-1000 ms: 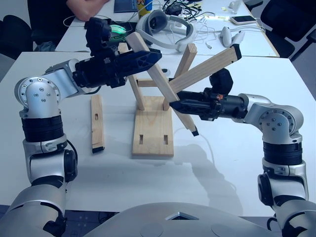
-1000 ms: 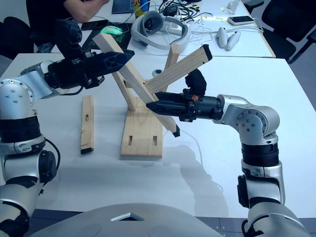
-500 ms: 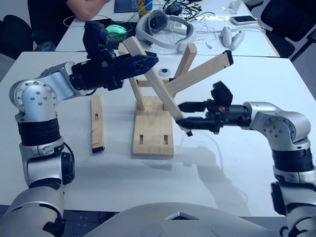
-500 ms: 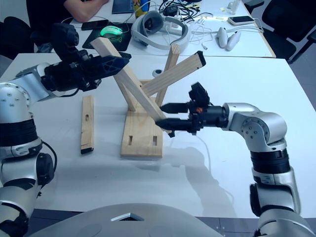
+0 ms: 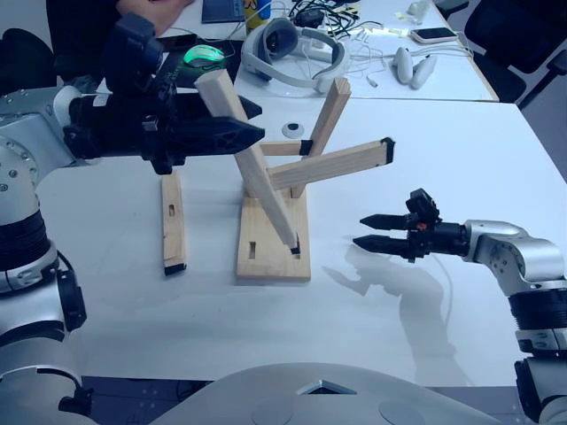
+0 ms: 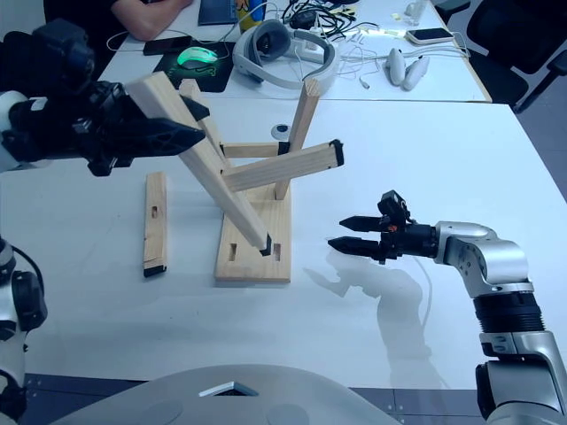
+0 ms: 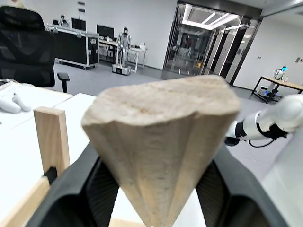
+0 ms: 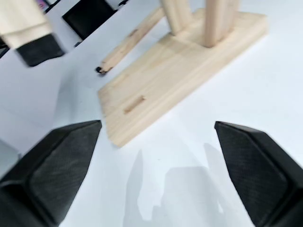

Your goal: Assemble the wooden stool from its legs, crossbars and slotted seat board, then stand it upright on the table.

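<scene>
Left fingers [image 5: 208, 137]: clamped on the upper end of a tilted leg [image 5: 270, 199].
Right fingers [image 5: 383, 219]: spread apart, held beside the seat board [image 5: 266, 261].

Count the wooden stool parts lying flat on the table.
2. The slotted seat board lies in the middle; a loose leg lies left of it, apart. The rest stand up from it, a tilted leg in the left gripper. None looks hidden.

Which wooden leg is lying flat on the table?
The slotted leg left of the seat board; the others stand or lean, one held by the left hand.
</scene>
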